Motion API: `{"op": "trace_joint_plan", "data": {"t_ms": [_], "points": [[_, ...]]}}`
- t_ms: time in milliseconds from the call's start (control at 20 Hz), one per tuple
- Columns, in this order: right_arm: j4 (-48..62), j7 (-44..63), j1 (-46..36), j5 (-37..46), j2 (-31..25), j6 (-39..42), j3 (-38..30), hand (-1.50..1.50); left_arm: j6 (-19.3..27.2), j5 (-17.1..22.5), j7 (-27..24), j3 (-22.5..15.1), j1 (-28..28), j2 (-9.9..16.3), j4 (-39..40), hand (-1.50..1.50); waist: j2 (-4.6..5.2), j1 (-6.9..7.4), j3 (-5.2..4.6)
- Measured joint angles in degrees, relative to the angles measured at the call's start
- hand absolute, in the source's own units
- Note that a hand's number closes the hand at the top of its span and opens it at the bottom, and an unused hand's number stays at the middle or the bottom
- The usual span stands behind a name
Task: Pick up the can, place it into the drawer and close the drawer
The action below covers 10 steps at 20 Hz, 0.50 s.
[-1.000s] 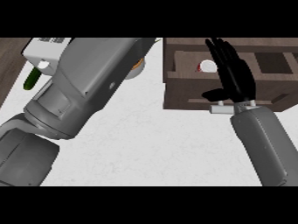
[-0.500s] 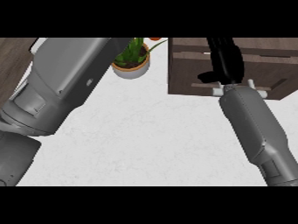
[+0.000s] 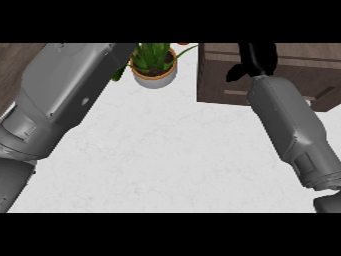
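Observation:
The dark wooden drawer unit [image 3: 306, 75] stands at the top right of the white counter [image 3: 173, 160]. Its inside does not show, and no can is visible anywhere. My right hand [image 3: 258, 57] lies over the unit's top, its black fingers running straight up past the view's upper edge and the thumb hanging to the left. The grey right forearm [image 3: 295, 130] slants down to the lower right. My left forearm [image 3: 62, 100] fills the left side, and its hand is beyond the upper edge.
A white pot with a green plant [image 3: 154, 70] stands at the top centre, between the left forearm and the drawer unit. A dark wooden floor strip [image 3: 3, 75] shows beyond the counter's left edge.
A second ago the drawer stood open with a pale can inside and my right hand before it. The hand has moved forward, and the drawer's inside and the can no longer show.

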Motion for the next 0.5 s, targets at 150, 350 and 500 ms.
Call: {"op": "trace_joint_plan", "data": {"t_ms": [150, 350, 500], "points": [[3.07, -0.19, -2.14, 0.44, -0.01, -0.94, -0.48, -1.50, -0.88, 0.00, 0.74, -0.01, 1.89, 1.45, -2.40, -1.50, 0.09, 0.26, 0.00], [6.30, -1.80, -4.78, -0.28, -0.60, 0.13, -1.69, -1.50, -1.11, -0.24, 1.95, -0.29, 3.53, 2.58, -5.20, -1.50, 0.56, 0.60, 0.24], [7.55, -3.86, -5.70, -1.51, -0.66, 0.87, -2.95, -1.50, -1.95, -0.16, 2.63, -0.34, 5.60, 4.03, -7.50, -1.50, 0.70, 0.70, 0.36]]}}
